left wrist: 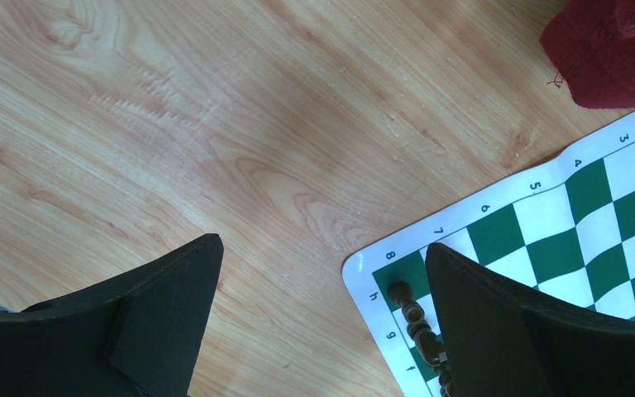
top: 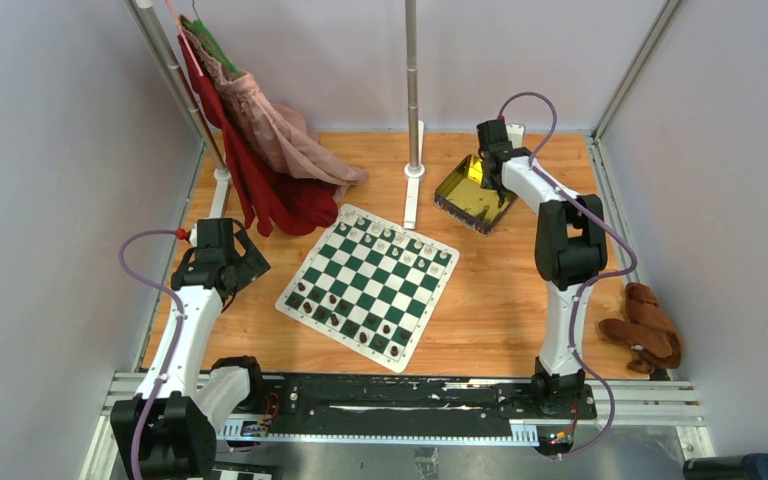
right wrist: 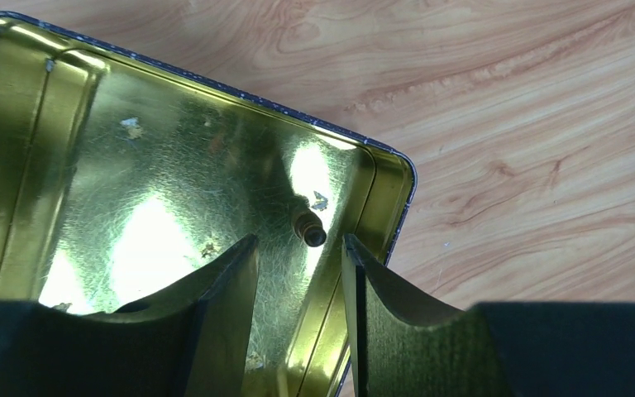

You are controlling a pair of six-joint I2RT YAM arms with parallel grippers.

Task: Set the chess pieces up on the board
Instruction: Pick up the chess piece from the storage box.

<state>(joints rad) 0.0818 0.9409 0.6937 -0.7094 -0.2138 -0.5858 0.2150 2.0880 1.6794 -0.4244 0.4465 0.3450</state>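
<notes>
The tabletop (left wrist: pixel 215 124) is pale wood grain, smooth with a soft sheen. The board (left wrist: pixel 562 223) looks like a thin, matt vinyl mat. The gold tin (right wrist: pixel 91 124) is glossy metal, mirror-bright and scuffed; the dark brown chess piece (right wrist: pixel 307 227) in it looks polished. The red cloth (left wrist: pixel 612 50) is soft and fuzzy. The left gripper (left wrist: pixel 322 244) has fingers (left wrist: pixel 149 322) of matt black plastic.

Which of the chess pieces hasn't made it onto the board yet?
The small brown piece lying in the gold tin, off to the side of the board. The other pieces all stand on the green-and-white board.
</notes>
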